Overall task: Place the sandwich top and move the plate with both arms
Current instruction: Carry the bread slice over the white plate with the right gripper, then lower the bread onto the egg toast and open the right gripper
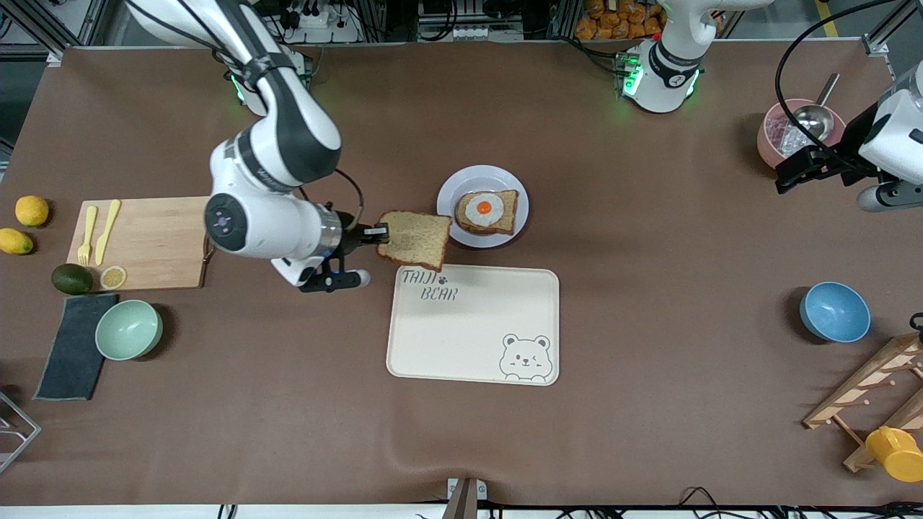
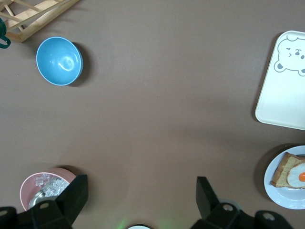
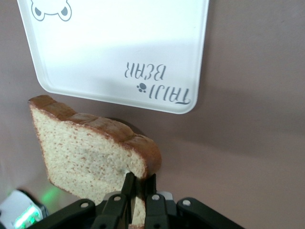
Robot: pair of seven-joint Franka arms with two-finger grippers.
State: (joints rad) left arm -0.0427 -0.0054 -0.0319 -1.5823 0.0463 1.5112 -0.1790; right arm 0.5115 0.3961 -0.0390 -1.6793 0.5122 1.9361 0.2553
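The sandwich top (image 1: 414, 239) is pinched by the right gripper (image 1: 378, 232) fingers beside the plate (image 1: 451, 189) — the left gripper (image 2: 138, 198) fingers are spread wide, waiting

We see a robotics lab staged as a kitchen: aluminium framing (image 1: 43, 29) and power strips (image 1: 317, 18) along the frame's top, a brown-covered table (image 1: 649, 432) filling the rest.

The large white jointed right arm (image 1: 274, 144) reaches from its base toward the middle of the table, its wrist turned sideways. Its black two-finger right gripper (image 1: 380, 232) is closed on the edge of a light-brown wholemeal bread slice (image 1: 414, 239), held in the air. The white left arm (image 1: 890, 140) waits at its end of the table. Its black left gripper (image 2: 138, 191) points downward, with fingers (image 2: 76, 193) wide apart and holding nothing.
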